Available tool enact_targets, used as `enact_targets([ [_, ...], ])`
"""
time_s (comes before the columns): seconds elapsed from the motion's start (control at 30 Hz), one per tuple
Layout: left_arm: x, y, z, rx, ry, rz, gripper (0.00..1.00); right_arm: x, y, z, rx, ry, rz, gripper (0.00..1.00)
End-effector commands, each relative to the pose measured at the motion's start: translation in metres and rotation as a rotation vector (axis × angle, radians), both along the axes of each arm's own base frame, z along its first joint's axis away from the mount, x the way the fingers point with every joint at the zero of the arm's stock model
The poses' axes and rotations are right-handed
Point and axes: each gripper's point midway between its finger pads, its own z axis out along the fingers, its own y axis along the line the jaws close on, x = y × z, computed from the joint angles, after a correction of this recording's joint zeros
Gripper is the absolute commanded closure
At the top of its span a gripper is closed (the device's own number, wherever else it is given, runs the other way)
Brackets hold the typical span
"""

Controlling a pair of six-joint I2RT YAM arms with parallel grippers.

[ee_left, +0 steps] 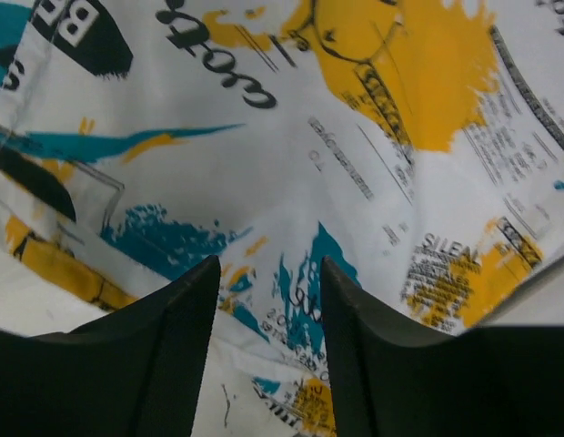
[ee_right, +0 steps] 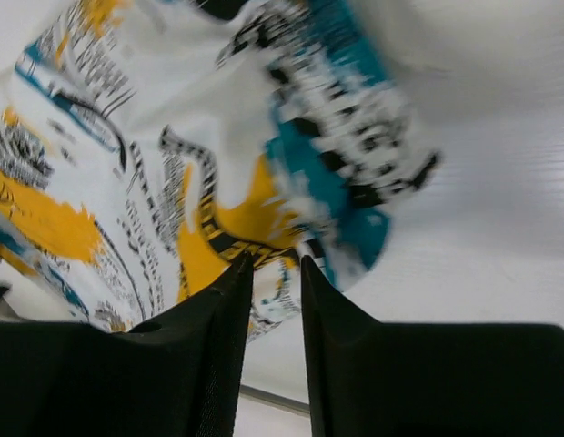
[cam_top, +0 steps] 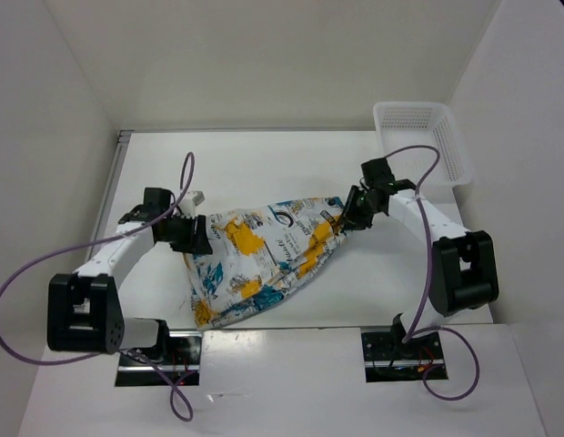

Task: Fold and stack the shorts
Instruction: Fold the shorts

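The shorts are lying crumpled across the middle of the tabletop, stretching between the two arms. The right pincer is over the cloth's right end, its fingers still a little apart and closing on a yellow and black patch of print. The left pincer is sitting at the cloth's upper left edge; its fingers are standing partly apart with printed fabric filling the gap, and I cannot tell whether they are gripping it. The white mesh basket is sitting in the far right corner, apart from the shorts.
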Motion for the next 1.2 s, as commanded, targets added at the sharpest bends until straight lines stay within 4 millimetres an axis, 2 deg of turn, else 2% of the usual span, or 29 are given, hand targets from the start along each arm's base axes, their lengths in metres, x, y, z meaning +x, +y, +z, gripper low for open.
enact_targets([
  [0.0, 0.033, 0.000, -0.010, 0.030, -0.055, -0.004, 0.47, 0.002, 0.031, 0.007, 0.049, -0.041, 0.064, 0.68],
  [0.03, 0.039, 0.000, -0.023, 0.046, -0.023, -0.006, 0.49, 0.004, 0.032, -0.002, 0.045, -0.025, 0.063, 0.68],
  [0.1, 0.059, 0.001, -0.026, 0.054, -0.032, -0.001, 0.59, 0.009, 0.035, -0.010, 0.058, -0.014, 0.058, 0.69],
  [0.13, 0.064, 0.001, -0.039, 0.055, 0.004, -0.002, 0.59, 0.011, 0.035, -0.021, 0.053, 0.007, 0.057, 0.69],
  [0.23, 0.089, -0.002, -0.054, 0.066, 0.028, -0.008, 0.59, 0.014, 0.035, -0.039, 0.041, 0.041, 0.044, 0.70],
  [0.3, 0.103, -0.004, -0.060, 0.058, 0.030, -0.012, 0.57, 0.016, 0.039, -0.043, 0.040, 0.043, 0.053, 0.70],
  [0.33, 0.106, -0.004, -0.074, 0.059, 0.063, -0.013, 0.57, 0.016, 0.039, -0.047, 0.041, 0.057, 0.045, 0.70],
  [0.37, 0.113, -0.004, -0.076, 0.059, 0.064, -0.013, 0.57, 0.014, 0.039, -0.055, 0.035, 0.078, 0.044, 0.70],
  [0.4, 0.132, -0.005, -0.069, 0.058, 0.027, -0.012, 0.57, 0.014, 0.042, -0.057, 0.035, 0.078, 0.054, 0.70],
  [0.43, 0.140, -0.007, -0.077, 0.050, 0.035, -0.016, 0.57, 0.015, 0.041, -0.058, 0.027, 0.079, 0.037, 0.70],
  [0.5, 0.159, -0.008, -0.075, 0.049, 0.012, -0.015, 0.57, 0.016, 0.045, -0.067, 0.026, 0.100, 0.038, 0.70],
  [0.57, 0.192, -0.010, -0.068, 0.047, -0.028, -0.014, 0.56, 0.032, 0.047, -0.065, 0.018, 0.068, 0.030, 0.70],
  [0.6, 0.200, -0.005, -0.075, 0.048, -0.016, -0.004, 0.55, 0.037, 0.047, -0.071, 0.008, 0.080, 0.017, 0.70],
  [0.63, 0.212, -0.005, -0.070, 0.047, -0.032, -0.003, 0.55, 0.046, 0.044, -0.072, -0.018, 0.069, 0.003, 0.70],
  [0.67, 0.240, -0.006, -0.049, 0.045, -0.108, -0.002, 0.54, 0.068, 0.049, -0.057, -0.017, 0.020, -0.003, 0.70],
  [0.7, 0.249, 0.001, -0.049, 0.054, -0.109, 0.016, 0.53, 0.076, 0.051, -0.060, -0.022, 0.024, 0.005, 0.70],
  [0.73, 0.261, 0.006, -0.039, 0.054, -0.137, 0.026, 0.52, 0.082, 0.052, -0.055, -0.024, 0.028, 0.005, 0.70],
  [0.77, 0.272, 0.005, -0.026, 0.053, -0.174, 0.027, 0.52, 0.102, 0.058, -0.032, -0.006, -0.033, 0.005, 0.70],
  [0.8, 0.284, 0.011, 0.002, 0.053, -0.224, 0.039, 0.50, 0.107, 0.060, -0.028, -0.004, -0.039, 0.005, 0.69],
  [0.83, 0.288, 0.013, 0.017, 0.060, -0.248, 0.045, 0.48, 0.110, 0.060, -0.022, -0.006, -0.048, 0.012, 0.67],
  [0.9, 0.283, 0.014, 0.058, 0.066, -0.298, 0.052, 0.42, 0.119, 0.063, 0.011, 0.015, -0.117, 0.012, 0.60],
  [0.93, 0.277, 0.022, 0.068, 0.078, -0.301, 0.070, 0.36, 0.119, 0.063, 0.020, 0.021, -0.137, 0.011, 0.58],
  [0.97, 0.269, 0.024, 0.075, 0.088, -0.297, 0.077, 0.36, 0.119, 0.063, 0.032, 0.028, -0.161, 0.011, 0.48],
  [1.0, 0.253, 0.025, 0.095, 0.096, -0.312, 0.084, 0.36, 0.115, 0.062, 0.037, 0.030, -0.170, 0.011, 0.40],
  [1.03, 0.230, 0.031, 0.075, 0.100, -0.241, 0.091, 0.53, 0.107, 0.060, 0.048, 0.041, -0.186, 0.002, 0.35],
  [1.07, 0.212, 0.035, 0.085, 0.101, -0.243, 0.101, 0.70, 0.103, 0.054, 0.050, 0.021, -0.195, -0.012, 0.32],
  [1.1, 0.196, 0.035, 0.077, 0.102, -0.216, 0.100, 0.87, 0.098, 0.053, 0.053, 0.026, -0.195, -0.020, 0.32],
  [1.13, 0.178, 0.041, 0.066, 0.112, -0.169, 0.115, 0.97, 0.086, 0.047, 0.054, 0.017, -0.196, -0.026, 0.32],
  [1.17, 0.142, 0.040, 0.046, 0.113, -0.096, 0.111, 1.00, 0.081, 0.044, 0.053, 0.008, -0.196, -0.032, 0.32],
])
